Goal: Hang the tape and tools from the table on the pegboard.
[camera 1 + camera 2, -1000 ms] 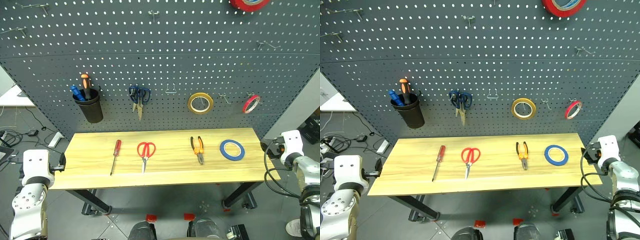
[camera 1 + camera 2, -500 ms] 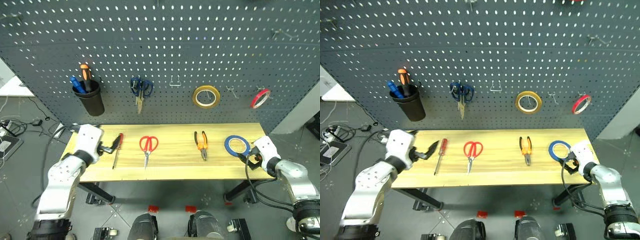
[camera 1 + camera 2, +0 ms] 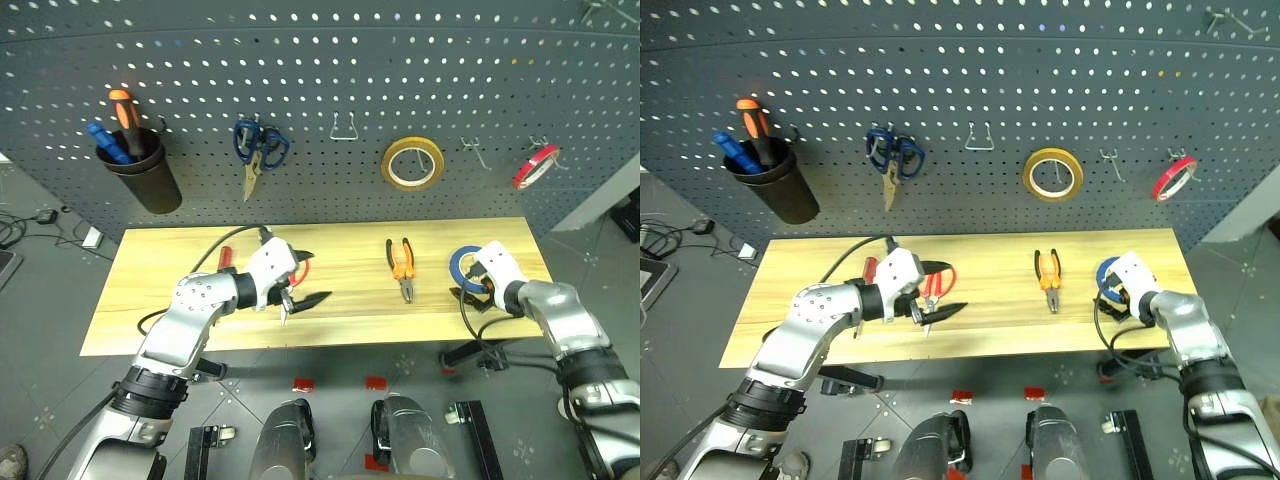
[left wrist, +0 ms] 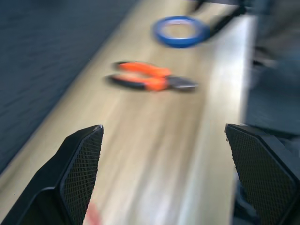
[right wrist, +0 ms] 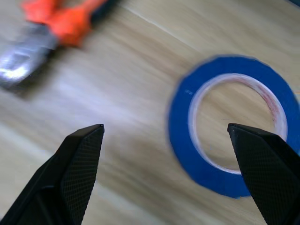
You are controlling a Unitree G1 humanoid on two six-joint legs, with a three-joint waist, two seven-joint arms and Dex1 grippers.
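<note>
The grey perforated pegboard [image 3: 320,90] backs the pale grained table [image 3: 180,300], where all four items lie unhung: the reach for a first pick is in hand. The right gripper [image 3: 478,290], fingers wide, hovers at the flat blue tape [image 5: 234,124], ready to close on its thin wall. The left gripper [image 3: 305,285], wide too, is over the red scissors [image 3: 933,285], beside the screwdriver [image 3: 224,257]. The pliers [image 3: 401,272] lie between.
</note>
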